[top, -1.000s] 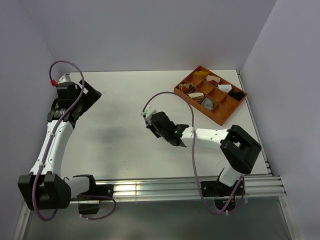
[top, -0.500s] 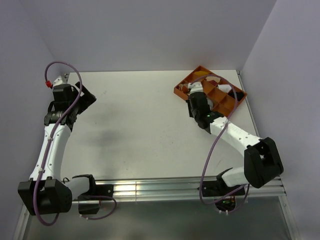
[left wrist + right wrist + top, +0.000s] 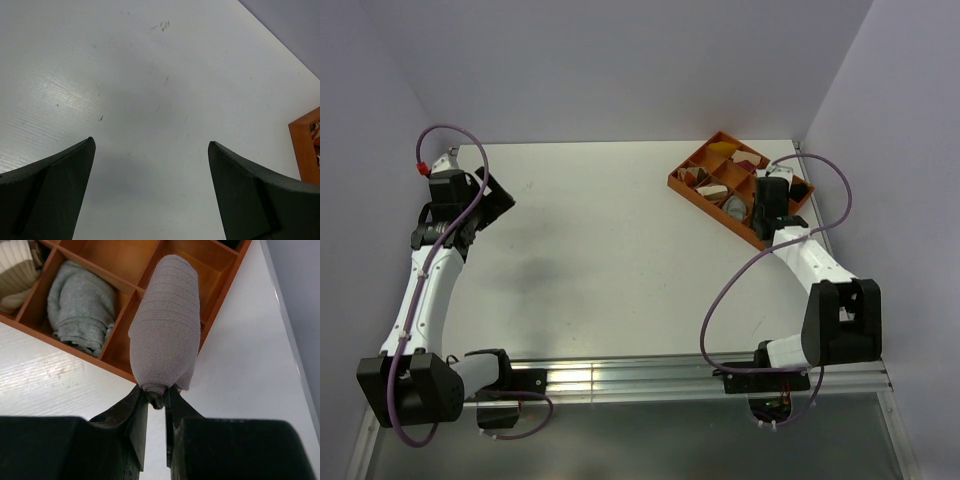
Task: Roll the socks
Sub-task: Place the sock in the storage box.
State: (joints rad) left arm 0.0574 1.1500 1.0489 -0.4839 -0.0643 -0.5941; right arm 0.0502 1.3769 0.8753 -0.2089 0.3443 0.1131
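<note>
The socks (image 3: 167, 325) show as one tight greyish knit roll, held by its near end in my right gripper (image 3: 156, 392). The roll hangs over a compartment at the near right corner of the orange divided tray (image 3: 60, 342). In the top view the right gripper (image 3: 767, 205) sits over the tray's (image 3: 698, 192) near right end, and its body hides the roll. My left gripper (image 3: 492, 192) stands open at the far left of the table. Only bare white table shows between its fingers (image 3: 60, 185).
The tray holds small cloth bundles: a grey one (image 3: 80, 305) left of the roll and a cream ribbed one (image 3: 17, 270) further left. The side wall (image 3: 300, 300) rises close on the right of the tray. The tray's corner (image 3: 306, 150) shows at the left wrist view's right edge.
My right arm has swung from the middle of the table to the right, ending over the tray's near right end. The left arm has barely shifted.
</note>
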